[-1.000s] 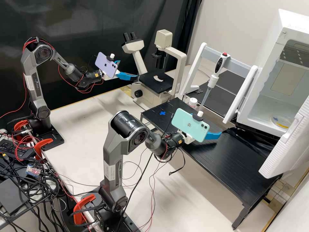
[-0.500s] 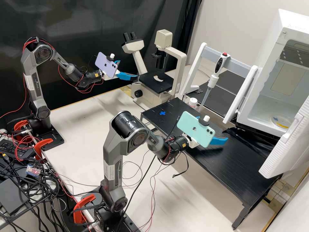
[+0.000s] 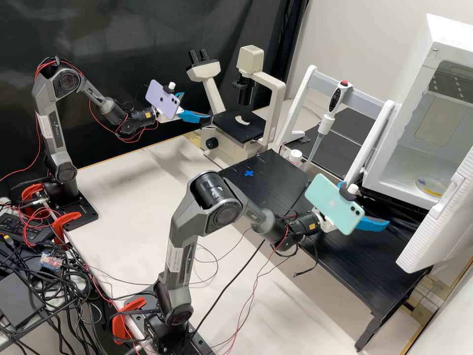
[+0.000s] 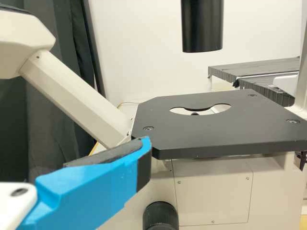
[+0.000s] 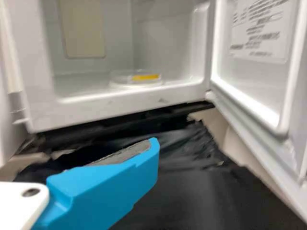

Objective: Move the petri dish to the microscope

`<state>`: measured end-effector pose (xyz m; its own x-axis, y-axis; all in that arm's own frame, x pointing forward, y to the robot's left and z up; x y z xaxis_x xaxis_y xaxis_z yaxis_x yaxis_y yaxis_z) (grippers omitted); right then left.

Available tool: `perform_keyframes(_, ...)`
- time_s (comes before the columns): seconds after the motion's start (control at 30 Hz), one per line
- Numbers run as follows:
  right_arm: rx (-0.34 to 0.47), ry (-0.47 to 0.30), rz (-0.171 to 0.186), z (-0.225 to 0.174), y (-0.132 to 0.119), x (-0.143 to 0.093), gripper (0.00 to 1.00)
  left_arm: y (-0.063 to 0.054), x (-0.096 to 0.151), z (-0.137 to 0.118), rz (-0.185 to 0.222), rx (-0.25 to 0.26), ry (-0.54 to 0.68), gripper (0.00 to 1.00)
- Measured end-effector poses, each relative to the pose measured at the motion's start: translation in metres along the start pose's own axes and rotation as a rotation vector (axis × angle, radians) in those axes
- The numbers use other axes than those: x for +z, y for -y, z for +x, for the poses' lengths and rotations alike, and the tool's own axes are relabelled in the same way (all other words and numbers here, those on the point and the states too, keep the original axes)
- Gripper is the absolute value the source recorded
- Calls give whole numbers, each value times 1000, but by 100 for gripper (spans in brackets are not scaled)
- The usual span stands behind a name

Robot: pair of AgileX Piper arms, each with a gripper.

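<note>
The microscope (image 3: 224,148) has smooth, satiny cream housing and a matt black stage (image 4: 201,136). Behind it hangs loosely folded black cloth (image 3: 162,29). Near it, the left gripper (image 3: 198,105) has smooth, plastic-looking blue fingers. Beside it stands a black platform (image 3: 345,256), ridged, faintly glossy. Well apart from it, the petri dish (image 3: 430,186) looks like clear, shiny plastic.

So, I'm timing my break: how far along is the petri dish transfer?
Early on. Apparently done: the door of the white chamber is open. In hand: the right gripper is before the chamber, fingers open, dish ungrasped. To do: the petri dish sits inside, so grasping, carrying and placing it on the microscope stage remain.
</note>
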<state>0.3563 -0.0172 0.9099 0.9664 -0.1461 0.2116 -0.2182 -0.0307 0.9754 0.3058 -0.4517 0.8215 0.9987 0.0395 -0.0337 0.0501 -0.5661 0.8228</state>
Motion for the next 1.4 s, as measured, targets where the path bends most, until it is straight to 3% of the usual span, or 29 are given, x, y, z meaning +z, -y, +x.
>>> perform_keyframes(0.2,46,34,26,27,-13,-2,100,0,0,0,0,0,0,100)
perform_keyframes(0.47,84,45,10,63,-28,-5,100,0,0,0,0,0,0,100)
perform_keyframes(0.77,113,63,32,108,-40,-10,100,0,0,0,0,0,0,100)
perform_keyframes(1.03,65,76,52,148,-31,-18,100,0,0,0,0,0,0,100)
perform_keyframes(1.4,11,105,7,185,-9,-23,100,0,0,0,0,0,0,100)
